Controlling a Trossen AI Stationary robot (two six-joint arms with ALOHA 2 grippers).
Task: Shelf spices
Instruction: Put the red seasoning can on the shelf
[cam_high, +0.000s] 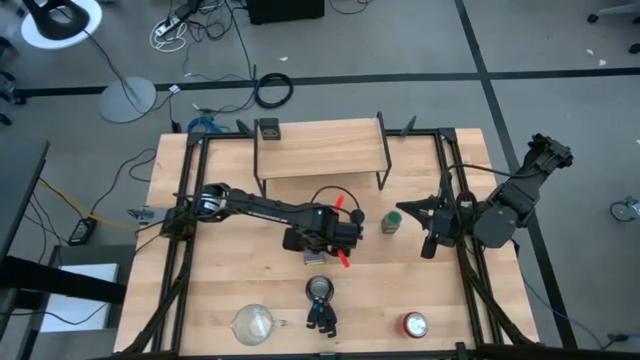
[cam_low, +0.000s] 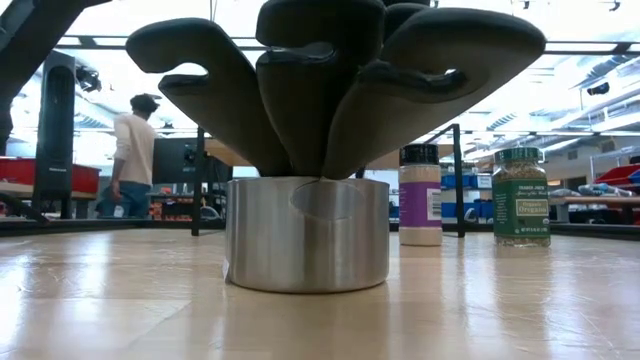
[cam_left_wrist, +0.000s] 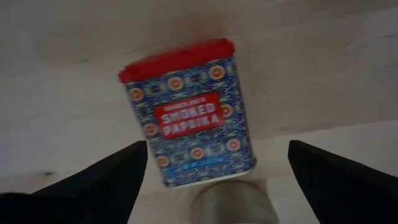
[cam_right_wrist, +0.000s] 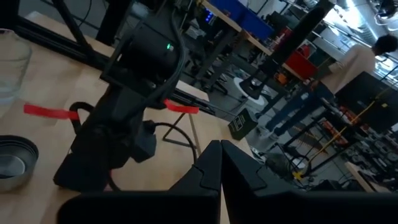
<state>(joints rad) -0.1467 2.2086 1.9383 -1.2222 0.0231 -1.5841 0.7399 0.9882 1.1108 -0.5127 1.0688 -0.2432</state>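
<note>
Wooden table (cam_high: 220, 290): left fingers (cam_left_wrist: 99, 186) spread wide around red tin (cam_left_wrist: 189, 112); right fingers (cam_right_wrist: 217, 168) closed, empty.

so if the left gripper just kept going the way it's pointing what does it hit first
Most likely the red paprika tin. In the left wrist view it lies on the tabletop straight ahead, centred between the open fingers of the left gripper. How far ahead it sits is unclear.

both arms are matte black with chunky jointed segments. the left arm (cam_high: 262, 209) carries a black cable looping off its wrist and red tape tabs. the right arm (cam_high: 505, 205) has a blocky dark wrist housing.
</note>
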